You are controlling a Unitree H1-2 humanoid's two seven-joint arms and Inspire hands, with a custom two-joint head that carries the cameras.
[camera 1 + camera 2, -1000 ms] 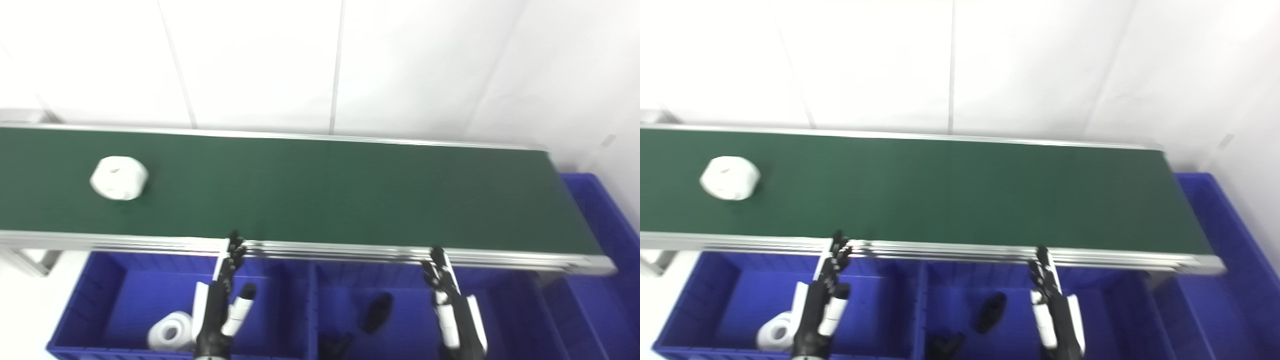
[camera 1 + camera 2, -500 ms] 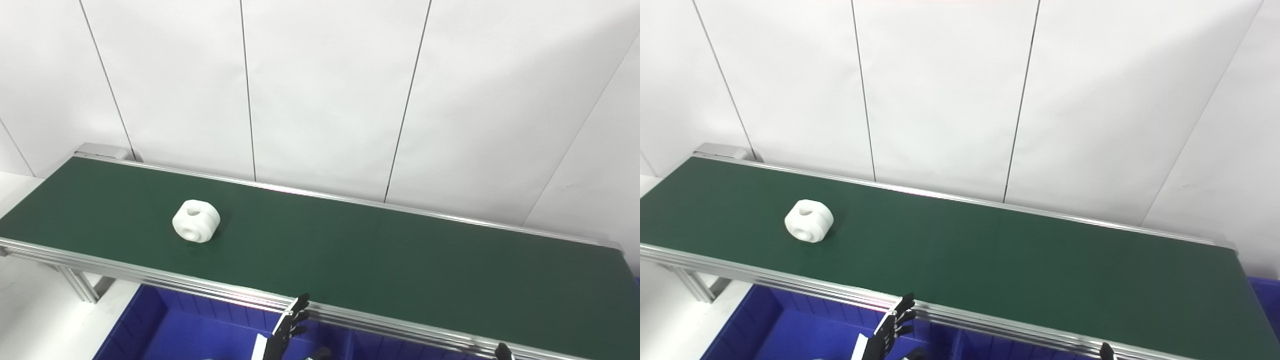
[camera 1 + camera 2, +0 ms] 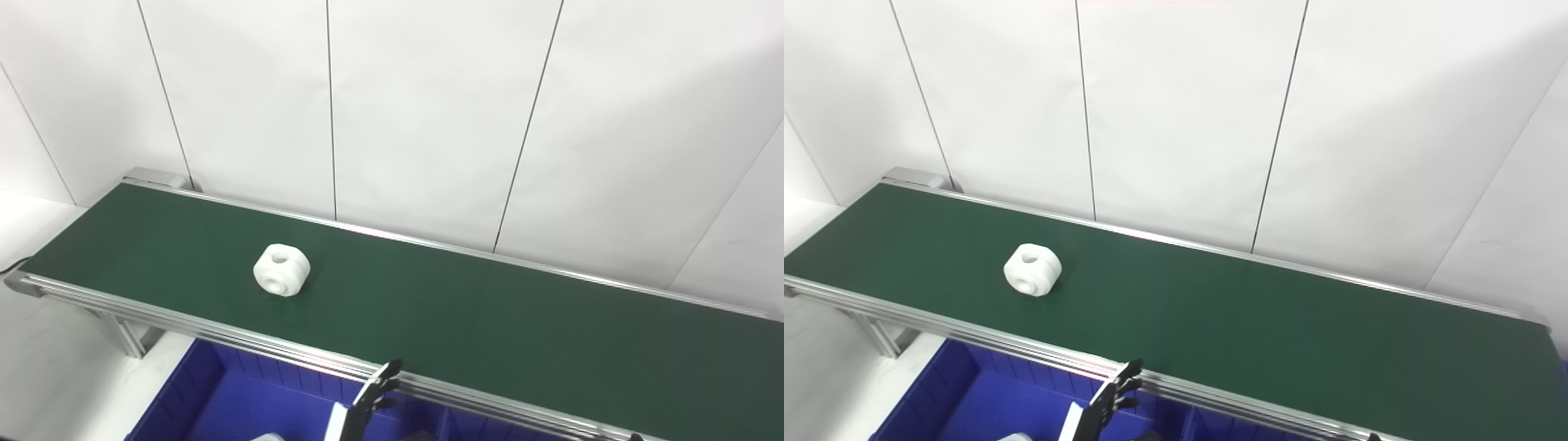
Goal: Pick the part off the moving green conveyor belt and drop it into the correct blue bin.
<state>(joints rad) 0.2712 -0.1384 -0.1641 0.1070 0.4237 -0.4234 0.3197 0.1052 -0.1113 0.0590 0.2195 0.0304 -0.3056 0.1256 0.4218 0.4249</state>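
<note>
The left robot hand (image 3: 367, 401) is seen at the bottom edge, raised over the blue bin (image 3: 245, 398), fingers spread and nothing held, its fingertips just below the near rail of the green conveyor belt (image 3: 459, 312). Of the right robot hand only a dark tip is glimpsed at the bottom edge, so its state cannot be told. The white part (image 3: 282, 278) is found lying on the belt, left of and beyond the left robot hand, well apart from it

Belt (image 3: 490, 318) open across centre and right of frame, your only obstacle white part (image 3: 282, 278) at left-centre. Left hand (image 3: 367, 404) at bottom centre, fingers spread, just below aluminium rail (image 3: 245, 337); rail blocks straight path up.
</note>
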